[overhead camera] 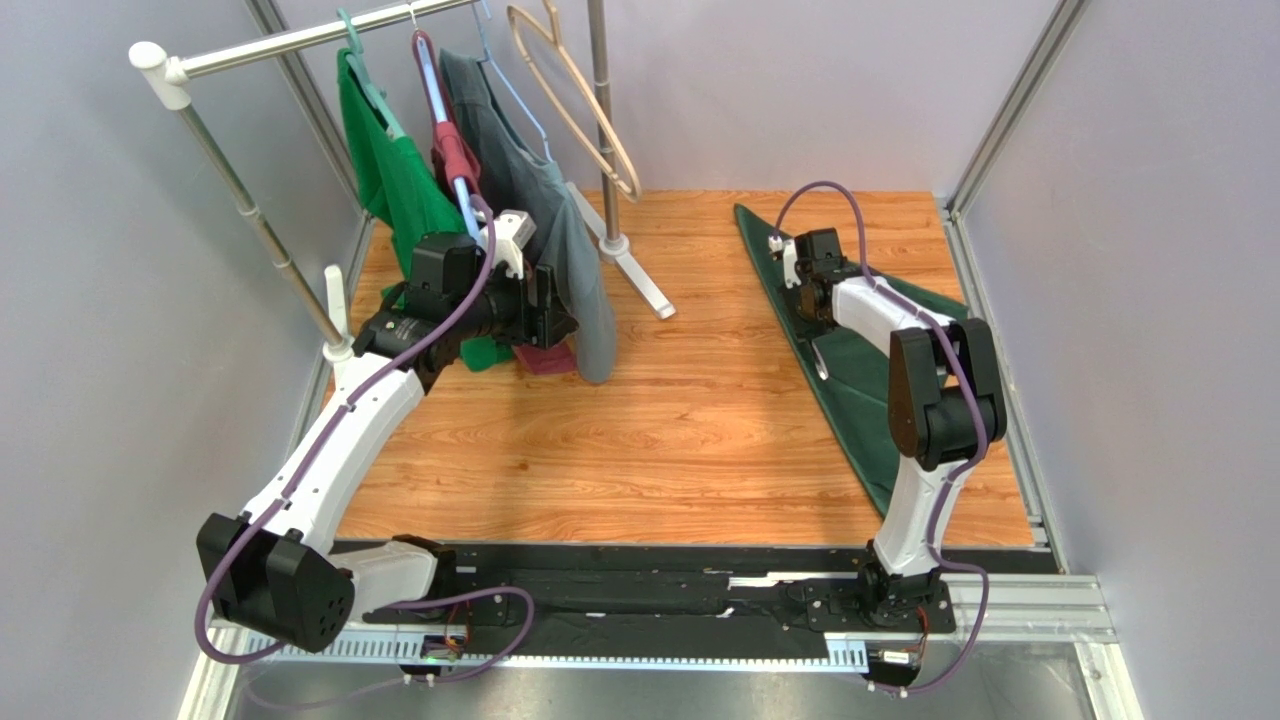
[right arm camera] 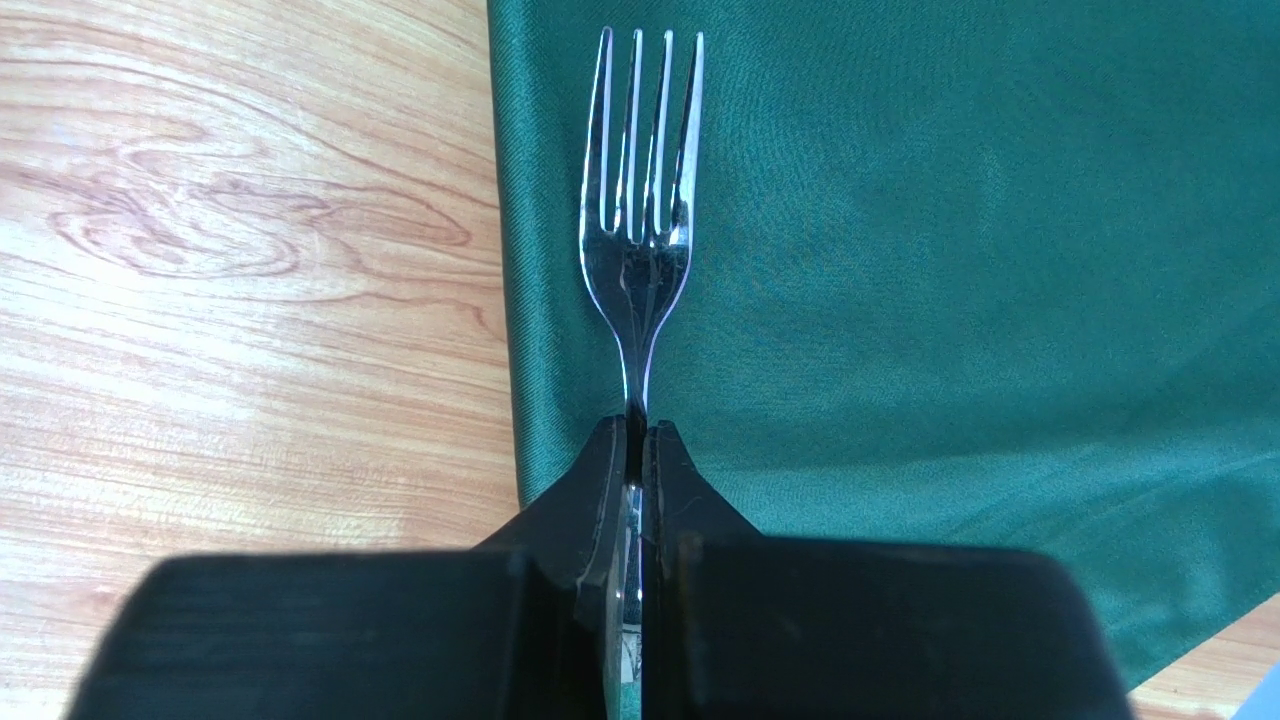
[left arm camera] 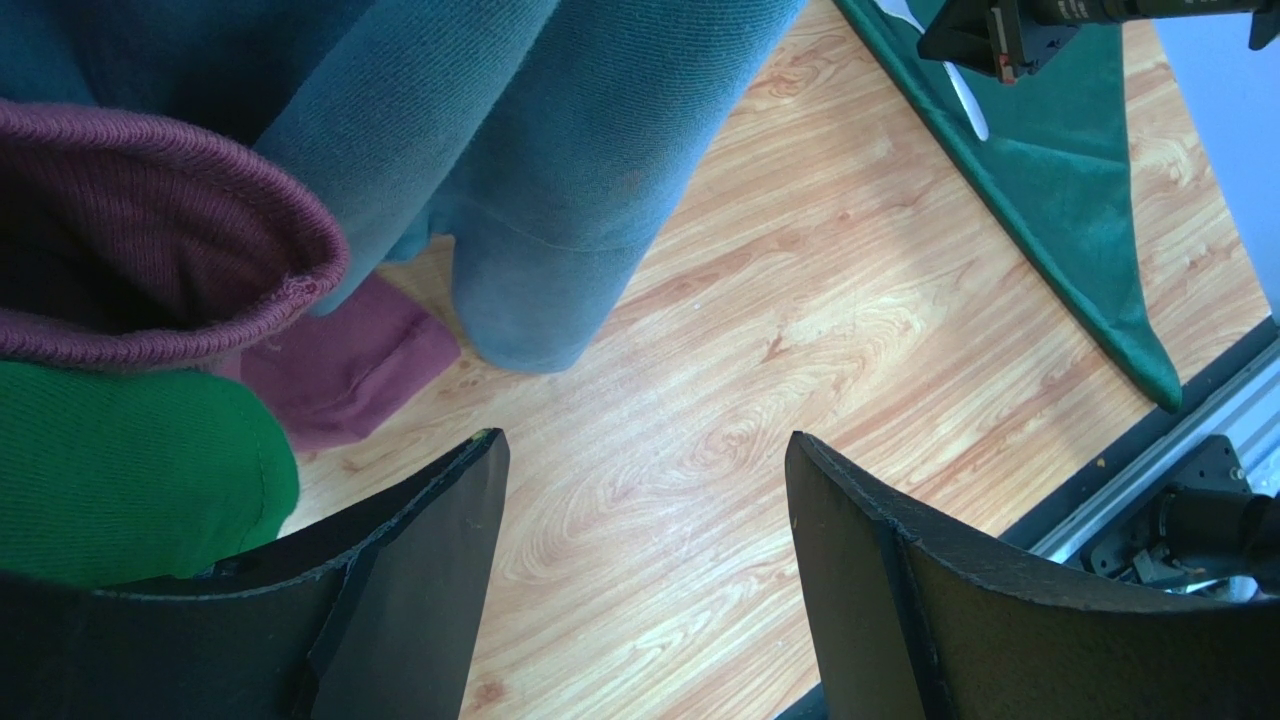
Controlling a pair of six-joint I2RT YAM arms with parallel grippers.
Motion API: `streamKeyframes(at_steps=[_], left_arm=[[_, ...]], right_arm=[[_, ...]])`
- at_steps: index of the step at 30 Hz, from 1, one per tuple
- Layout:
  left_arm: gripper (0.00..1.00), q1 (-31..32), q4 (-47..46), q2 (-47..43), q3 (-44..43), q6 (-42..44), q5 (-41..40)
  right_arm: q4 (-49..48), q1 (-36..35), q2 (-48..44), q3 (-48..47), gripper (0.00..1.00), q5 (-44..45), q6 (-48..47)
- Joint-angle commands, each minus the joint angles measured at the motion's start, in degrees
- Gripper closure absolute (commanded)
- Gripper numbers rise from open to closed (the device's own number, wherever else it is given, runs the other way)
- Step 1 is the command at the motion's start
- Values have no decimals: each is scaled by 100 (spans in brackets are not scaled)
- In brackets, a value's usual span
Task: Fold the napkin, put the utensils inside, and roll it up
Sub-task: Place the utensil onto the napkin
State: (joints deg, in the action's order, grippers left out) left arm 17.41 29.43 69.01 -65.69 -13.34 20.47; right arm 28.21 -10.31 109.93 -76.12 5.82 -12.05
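Observation:
The napkin [overhead camera: 879, 393] is a dark green cloth lying folded into a long triangle on the right side of the wooden table, also seen in the left wrist view [left arm camera: 1074, 165]. My right gripper [right arm camera: 637, 428] is over the napkin's far part [overhead camera: 807, 285], shut on the handle of the silver fork [right arm camera: 639, 225]. The fork's tines point away from the jaws, just inside the napkin's left edge [right arm camera: 519, 300]. My left gripper [left arm camera: 646, 438] stands open with nothing between its fingers. It is at the far left [overhead camera: 556, 308], next to hanging clothes and well away from the napkin.
A clothes rack [overhead camera: 256, 53] stands at the back left with a bright green shirt [overhead camera: 388, 165], a grey-green shirt [overhead camera: 549, 210], a maroon garment [left arm camera: 166, 225] and a bare wooden hanger [overhead camera: 579, 90]. Its foot [overhead camera: 639, 278] rests on the table. Grey walls close in both sides.

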Motion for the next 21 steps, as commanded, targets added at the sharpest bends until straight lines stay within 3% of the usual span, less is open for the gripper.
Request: streamKeyframes(at_steps=[1,21], left_arm=[[23,-45,-87,-19,-14,78,27],[23,-53,-95,-28,-14,69,80]], right_arm=[[-210,29,55,18,100,-99,-157],[-35,29,266,-26,100,-2,-280]])
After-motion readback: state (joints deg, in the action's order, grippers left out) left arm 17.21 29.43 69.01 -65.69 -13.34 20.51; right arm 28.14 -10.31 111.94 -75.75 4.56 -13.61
